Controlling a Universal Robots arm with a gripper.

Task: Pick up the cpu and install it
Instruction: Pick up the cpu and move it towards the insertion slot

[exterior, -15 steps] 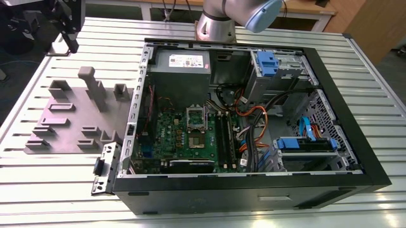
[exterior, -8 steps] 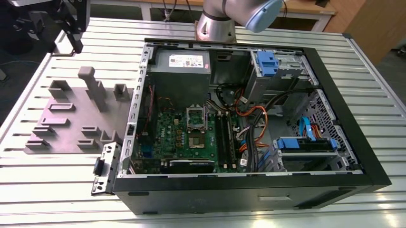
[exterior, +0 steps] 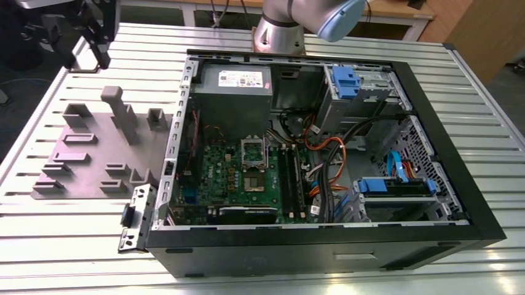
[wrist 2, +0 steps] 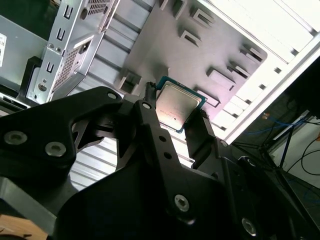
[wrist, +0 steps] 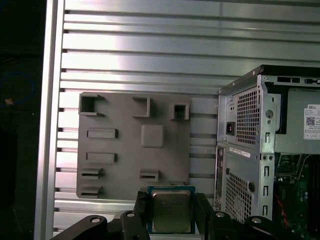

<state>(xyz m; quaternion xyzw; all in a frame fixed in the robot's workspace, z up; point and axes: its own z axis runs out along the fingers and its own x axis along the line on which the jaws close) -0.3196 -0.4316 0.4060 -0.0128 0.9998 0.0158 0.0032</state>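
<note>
The pickup is done — the gripper [wrist: 171, 222] is clamped on the cpu [wrist: 171, 207] by two opposite edges, aloft near the grey holder plate [wrist: 125, 170], outside the computer case [exterior: 459, 203]. Installing is left — the motherboard socket [exterior: 252, 155] looks unfilled

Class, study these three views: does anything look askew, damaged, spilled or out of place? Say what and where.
Nothing stands out. The cpu sits squarely gripped in the hand. The open computer case lies flat on the slatted table, its cables tucked inside, beside the grey fixture plate.
</note>
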